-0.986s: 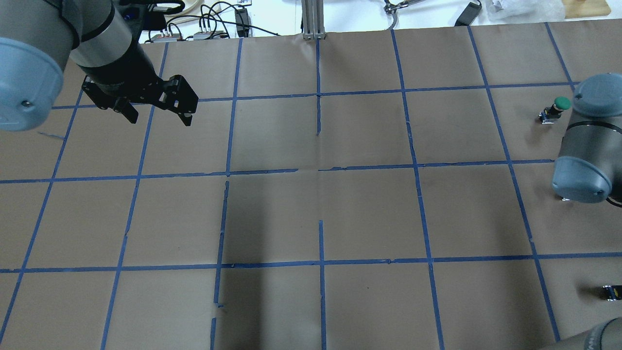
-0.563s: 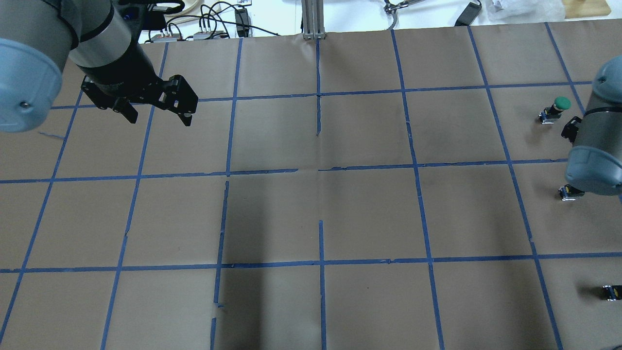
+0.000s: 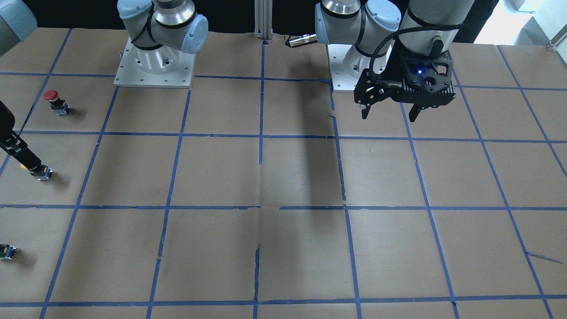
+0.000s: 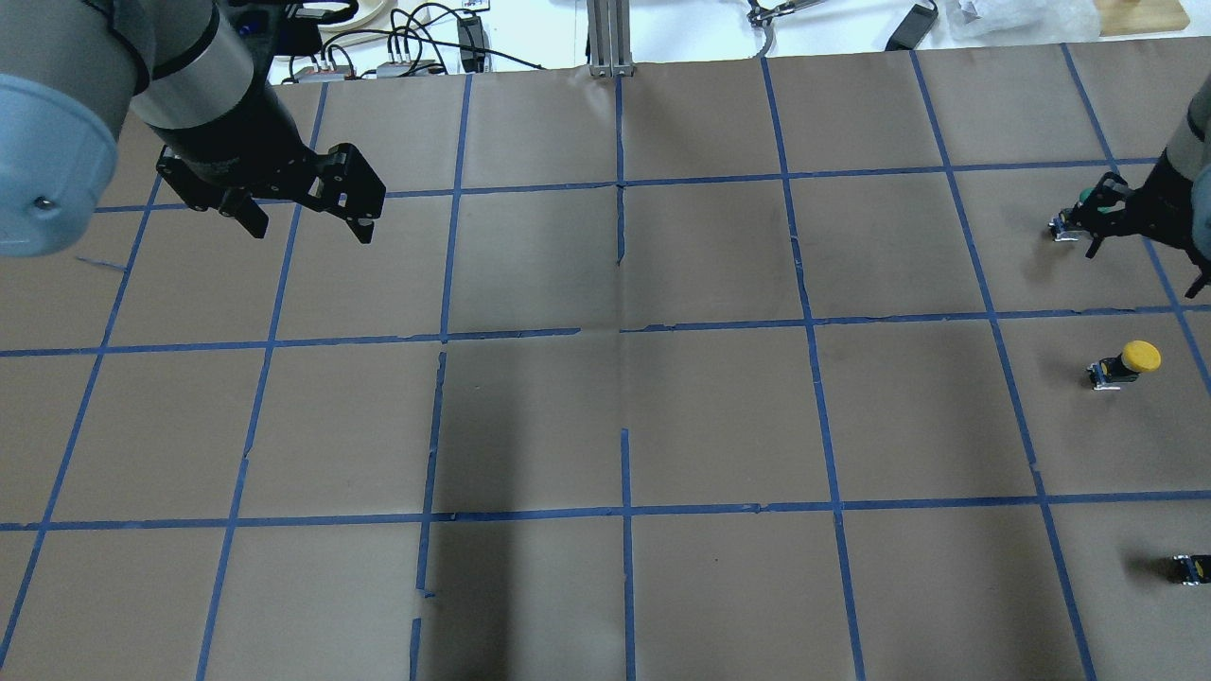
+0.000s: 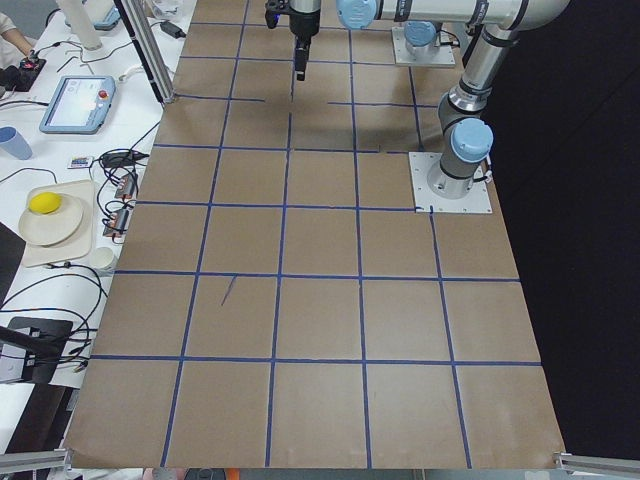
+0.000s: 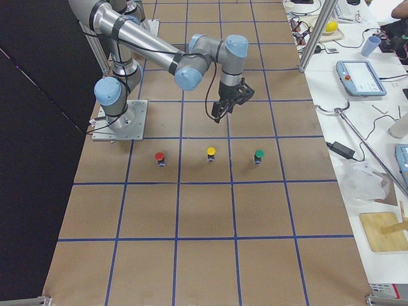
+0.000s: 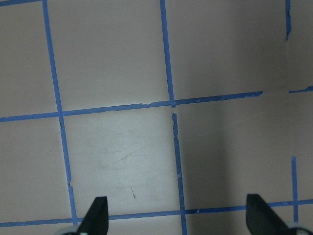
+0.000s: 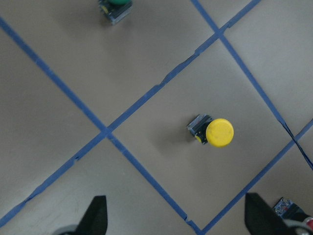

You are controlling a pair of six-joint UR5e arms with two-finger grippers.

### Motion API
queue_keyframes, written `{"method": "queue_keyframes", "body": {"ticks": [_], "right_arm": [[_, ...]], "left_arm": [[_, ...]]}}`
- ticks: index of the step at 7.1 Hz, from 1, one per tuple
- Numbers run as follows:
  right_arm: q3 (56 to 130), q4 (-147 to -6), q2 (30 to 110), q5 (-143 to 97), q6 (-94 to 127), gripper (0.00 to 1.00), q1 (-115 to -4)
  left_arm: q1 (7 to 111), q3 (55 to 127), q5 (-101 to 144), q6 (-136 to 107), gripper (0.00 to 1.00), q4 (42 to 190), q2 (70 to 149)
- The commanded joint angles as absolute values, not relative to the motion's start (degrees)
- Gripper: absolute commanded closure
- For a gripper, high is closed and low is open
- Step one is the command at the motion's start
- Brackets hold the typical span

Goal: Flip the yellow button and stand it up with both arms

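Note:
The yellow button stands cap up on the brown paper at the table's right end, free of both grippers. It also shows in the exterior right view and the right wrist view. My right gripper is open and empty, hovering above the paper, with the button ahead of its fingertips. In the overhead view the right gripper overlaps the green button. In the front-facing view one right finger partly hides the yellow button. My left gripper hangs open and empty over the far left of the table.
A red button and the green button stand on either side of the yellow one. A dark button base sits at the overhead view's right edge. Blue tape lines grid the paper. Cables lie beyond the far edge.
The right arm has swung toward the far side in the overhead view, uncovering the yellow button and now overlapping the green one. The left gripper has barely moved.

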State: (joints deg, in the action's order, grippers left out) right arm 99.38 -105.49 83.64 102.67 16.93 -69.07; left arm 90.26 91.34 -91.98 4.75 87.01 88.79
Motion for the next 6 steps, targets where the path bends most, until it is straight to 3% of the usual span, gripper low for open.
{"method": "queue_keyframes", "body": {"ticks": [1,6], "right_arm": [[96.9,-101.2,85.2,100.7,16.7,0.0,-75.6],[93.5,-92.3,89.7,92.8,16.0,0.0,-88.6]], "left_arm": [[90.4,91.4,-92.1,4.7,0.0,87.1,88.5],[90.4,91.5,-92.3,4.7,0.0,87.3,88.8]]}}
